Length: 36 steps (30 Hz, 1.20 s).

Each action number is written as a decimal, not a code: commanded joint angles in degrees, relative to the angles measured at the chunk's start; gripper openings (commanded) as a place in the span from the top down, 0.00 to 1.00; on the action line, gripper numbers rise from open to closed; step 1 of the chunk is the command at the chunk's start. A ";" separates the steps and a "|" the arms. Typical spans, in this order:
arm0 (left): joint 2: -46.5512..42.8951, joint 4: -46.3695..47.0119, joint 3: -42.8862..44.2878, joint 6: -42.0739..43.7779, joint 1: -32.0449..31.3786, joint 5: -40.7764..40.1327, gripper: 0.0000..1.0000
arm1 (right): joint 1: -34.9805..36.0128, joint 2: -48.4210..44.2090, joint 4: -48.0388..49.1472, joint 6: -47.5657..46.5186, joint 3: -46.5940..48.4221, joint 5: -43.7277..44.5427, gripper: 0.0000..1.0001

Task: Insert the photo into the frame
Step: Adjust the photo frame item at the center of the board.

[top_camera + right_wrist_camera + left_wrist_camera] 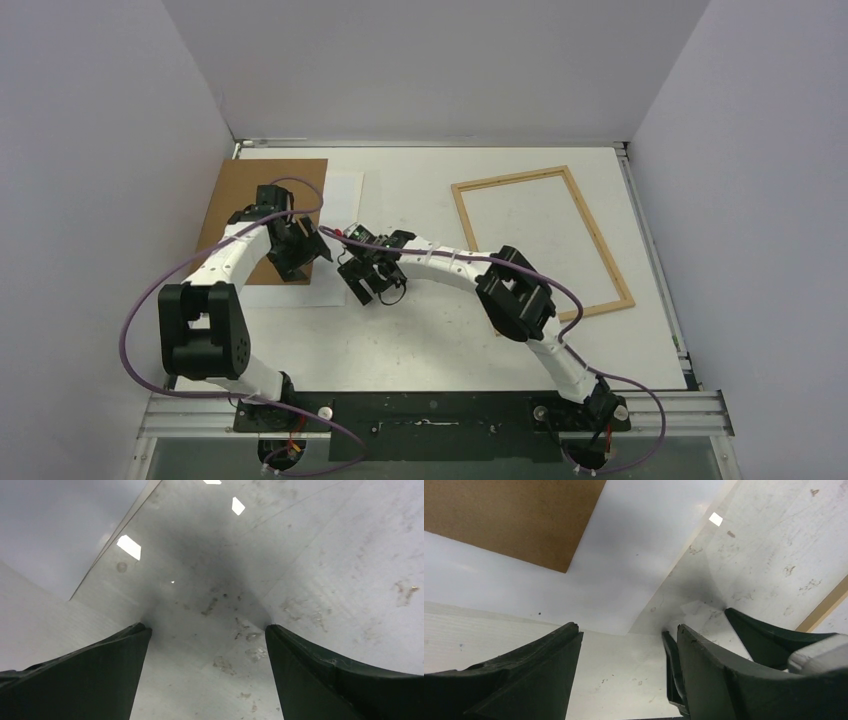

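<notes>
Backing board [255,195]: brown, flat on the table [420,340], farthest left of the frame [510,177], well apart from it.

Photo [345,195]: white side up, lying flat well left of the frame. Its left part is tucked under the backing board. Not in the frame yet.

Left gripper [627,629]: fingers spread, bare table between them, holding nothing. It is low over the photo's near right corner, on the frame's left.

Right gripper [207,627]: fingers wide apart and empty, just beside the left gripper, on the side nearer the frame. Below it is what looks like a clear sheet [280,555], glossy with lamp reflections.

Frame: thin light wood strips, empty, flat on the table.

Handling, judged: the photo is paper, so light, limp and easy to crease, and it lies tight to the table, leaving little for a finger to get under. A free right-hand edge or corner, clear of the board, looks the best place to pinch. Sliding it out from under the board first should help. It will sag if lifted by one corner.
</notes>
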 commanded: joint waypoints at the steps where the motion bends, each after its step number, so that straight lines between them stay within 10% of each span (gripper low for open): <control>1: 1.20 -3.31 2.92 2.01 0.21 -1.02 0.31 | 0.16 3.06 -7.22 -3.95 -0.08 5.10 0.12; 25: 4.00 0.11 2.87 5.13 -8.49 -2.47 0.33 | -12.09 3.86 -9.00 0.37 -9.00 3.55 0.22; 36: 10.70 21.17 -1.26 -7.61 -15.29 12.93 0.44 | -16.19 2.69 -6.17 5.48 -16.70 -1.34 0.38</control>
